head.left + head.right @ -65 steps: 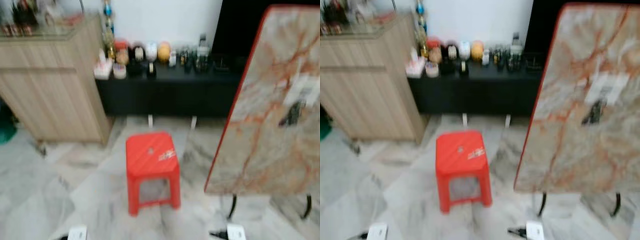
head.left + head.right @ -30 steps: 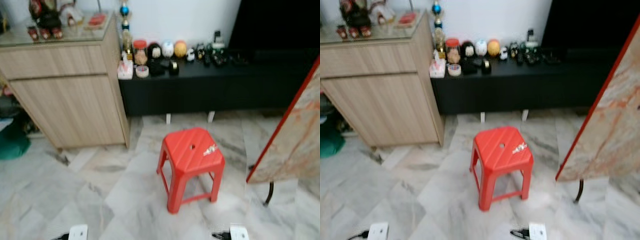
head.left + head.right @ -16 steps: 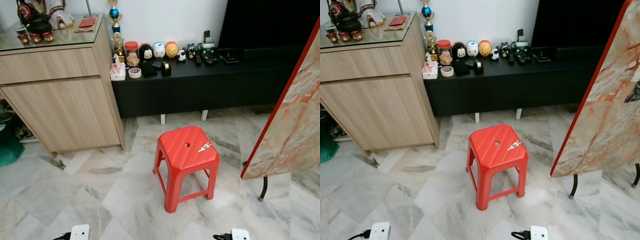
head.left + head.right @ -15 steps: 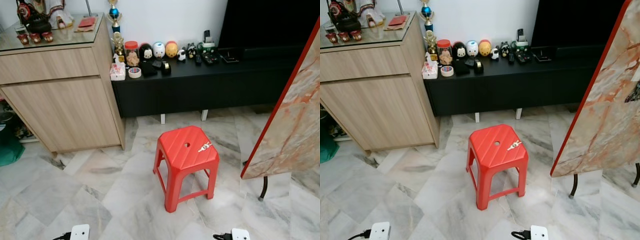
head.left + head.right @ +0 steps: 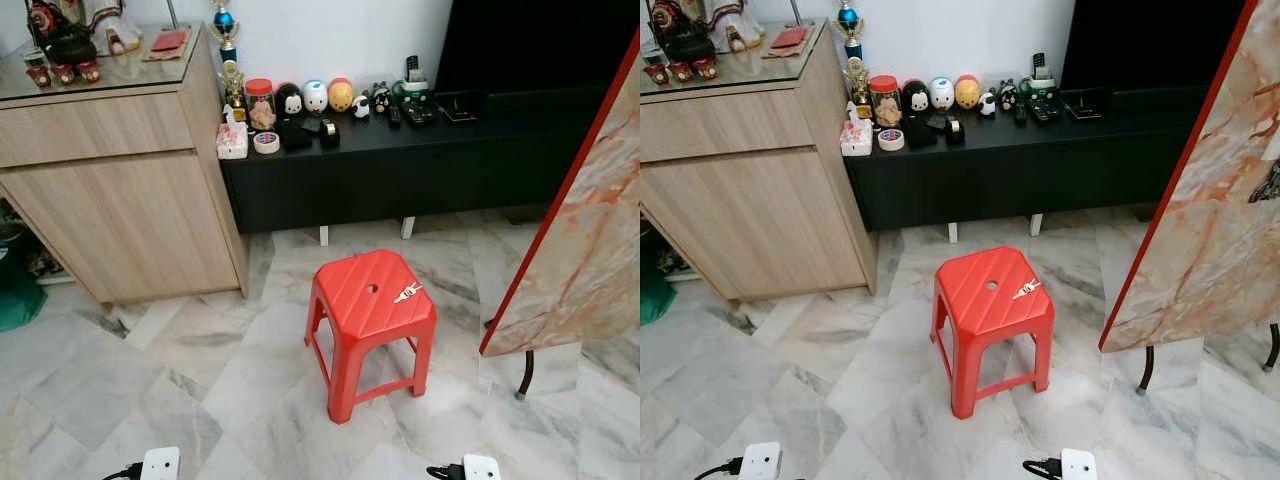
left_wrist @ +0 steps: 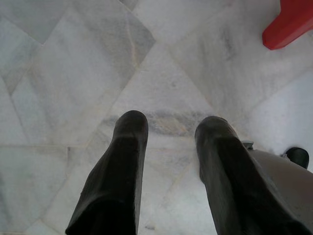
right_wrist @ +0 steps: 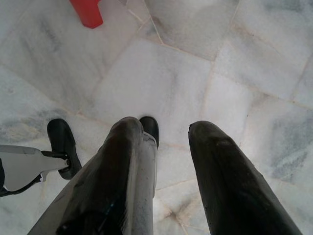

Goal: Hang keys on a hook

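Note:
A small bunch of silver keys (image 5: 407, 293) lies on the right side of the top of a red plastic stool (image 5: 371, 320) that stands on the marble floor ahead of me. In the left wrist view my left gripper (image 6: 168, 127) hangs open over bare floor tiles, with a stool leg (image 6: 290, 23) off to one side. My right gripper (image 7: 170, 129) is open too, pointing down at the floor near another stool leg (image 7: 87, 11). Neither gripper holds anything. No hook can be made out.
A light wooden cabinet (image 5: 120, 170) stands at the left. A low black shelf (image 5: 400, 160) with jars and small figures runs along the back wall. A tilted marble-patterned tabletop (image 5: 590, 240) with a red edge stands at the right. Parts of my arms are at the bottom edge.
The camera has swung left and steadied over two seconds, bringing the stool and keys to the right of the middle and pushing the marble tabletop to the right edge. Stool and keys lie as before.

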